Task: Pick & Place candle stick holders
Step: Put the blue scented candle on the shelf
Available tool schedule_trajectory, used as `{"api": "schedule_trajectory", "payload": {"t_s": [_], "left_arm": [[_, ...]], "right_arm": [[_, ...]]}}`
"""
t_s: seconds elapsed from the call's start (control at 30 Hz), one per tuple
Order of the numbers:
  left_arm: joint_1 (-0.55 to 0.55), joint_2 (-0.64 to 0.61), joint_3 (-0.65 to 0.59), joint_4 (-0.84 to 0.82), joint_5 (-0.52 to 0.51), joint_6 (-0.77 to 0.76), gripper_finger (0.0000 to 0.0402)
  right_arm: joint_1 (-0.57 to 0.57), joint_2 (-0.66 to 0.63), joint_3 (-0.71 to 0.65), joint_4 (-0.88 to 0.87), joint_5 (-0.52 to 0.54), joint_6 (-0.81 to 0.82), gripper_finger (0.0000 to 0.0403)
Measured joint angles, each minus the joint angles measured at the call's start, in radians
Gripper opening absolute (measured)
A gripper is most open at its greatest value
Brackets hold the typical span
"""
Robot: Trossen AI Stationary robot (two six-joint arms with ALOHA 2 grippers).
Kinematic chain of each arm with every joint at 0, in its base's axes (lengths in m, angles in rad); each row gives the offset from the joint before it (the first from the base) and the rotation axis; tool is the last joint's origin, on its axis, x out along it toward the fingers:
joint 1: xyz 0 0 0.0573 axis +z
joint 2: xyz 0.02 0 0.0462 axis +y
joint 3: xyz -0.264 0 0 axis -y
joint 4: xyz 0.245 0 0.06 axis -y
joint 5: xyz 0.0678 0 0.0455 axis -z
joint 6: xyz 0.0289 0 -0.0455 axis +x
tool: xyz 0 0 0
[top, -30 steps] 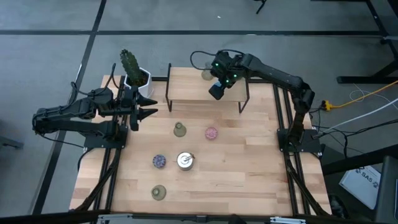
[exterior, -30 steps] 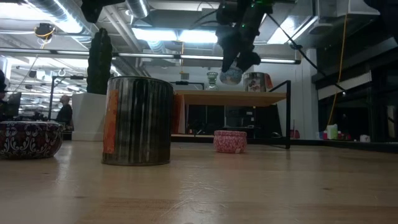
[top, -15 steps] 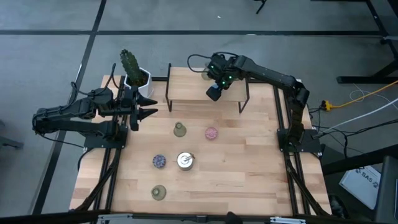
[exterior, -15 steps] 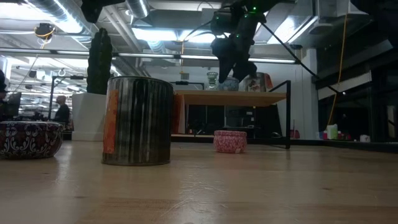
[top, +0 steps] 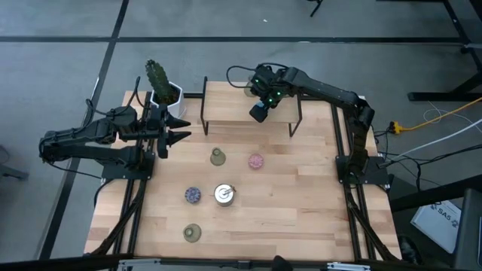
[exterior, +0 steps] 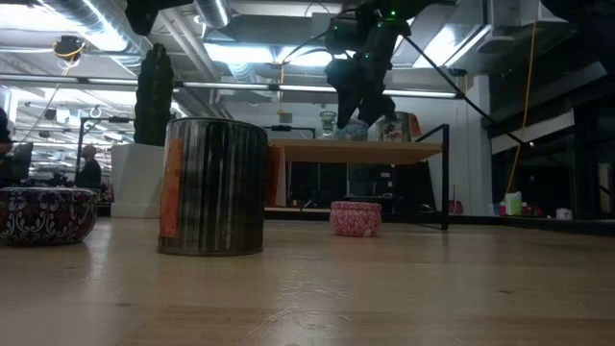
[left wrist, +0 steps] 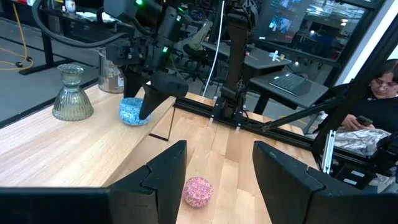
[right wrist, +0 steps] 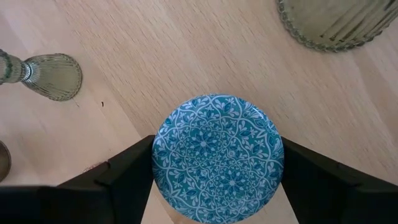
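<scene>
High view shows the right gripper (top: 260, 113) at upper centre of the frame, down over the raised wooden shelf (top: 226, 105). Its wrist picture fills with the blue patterned holder (right wrist: 217, 157), held between the two dark fingers (right wrist: 127, 174) spread wide around its rim. It looks like the placing step: the piece seems to sit on the shelf board, so I'd judge the next move is to open and lift straight up without nudging it. An olive flared holder (left wrist: 71, 93) and a shiny cup (left wrist: 112, 71) stand near it on the shelf, leaving little room. The left gripper (top: 177, 137) waits at mid-left, fingers partly open and empty. On the table (top: 301, 218), centre and lower centre of frame, wait a pink holder (top: 256, 160), another olive one (top: 218, 156), a dark speckled one (top: 193, 195), a silvery cup (top: 224, 194) and a third olive piece (top: 192, 233).
</scene>
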Motion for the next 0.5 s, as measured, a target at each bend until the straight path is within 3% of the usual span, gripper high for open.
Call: {"api": "schedule_trajectory", "payload": {"t_s": [0.5], "left_arm": [[0.000,0.000,0.000,0.000,0.000,0.000,0.0180]], "right_arm": [[0.000,0.004,-0.003,0.030,0.002,-0.019,0.0354]]}}
